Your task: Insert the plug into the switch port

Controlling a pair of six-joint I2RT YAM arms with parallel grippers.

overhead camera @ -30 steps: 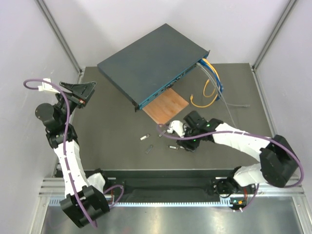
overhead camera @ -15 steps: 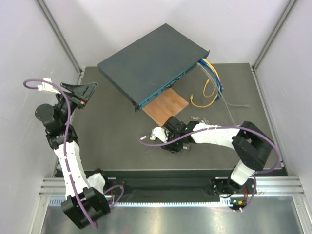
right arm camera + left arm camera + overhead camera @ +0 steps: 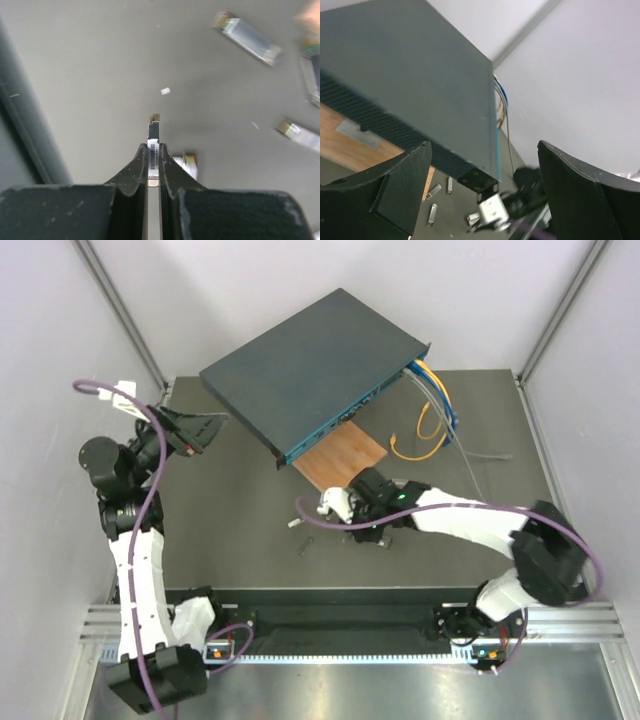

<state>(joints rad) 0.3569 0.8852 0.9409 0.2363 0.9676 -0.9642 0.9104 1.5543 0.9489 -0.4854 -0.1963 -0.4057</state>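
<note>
Your right pincer (image 3: 154, 150) is pinched narrow on a thin silver plug (image 3: 154, 132), whose tip pokes out over the table (image 3: 90, 60). Only the right wrist view shows this grip; the top view hides it. Loose plugs (image 3: 245, 31) lie near. Your left pincer (image 3: 482, 150) gapes wide, holding nothing, raised beside the switch (image 3: 310, 365) at the table's far side.

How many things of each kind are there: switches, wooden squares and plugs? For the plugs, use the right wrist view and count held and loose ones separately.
Switch: 1
Wooden square: 1
Held plug, in the right tool: 1
Loose plugs on the table: 4
Total: 7
</note>
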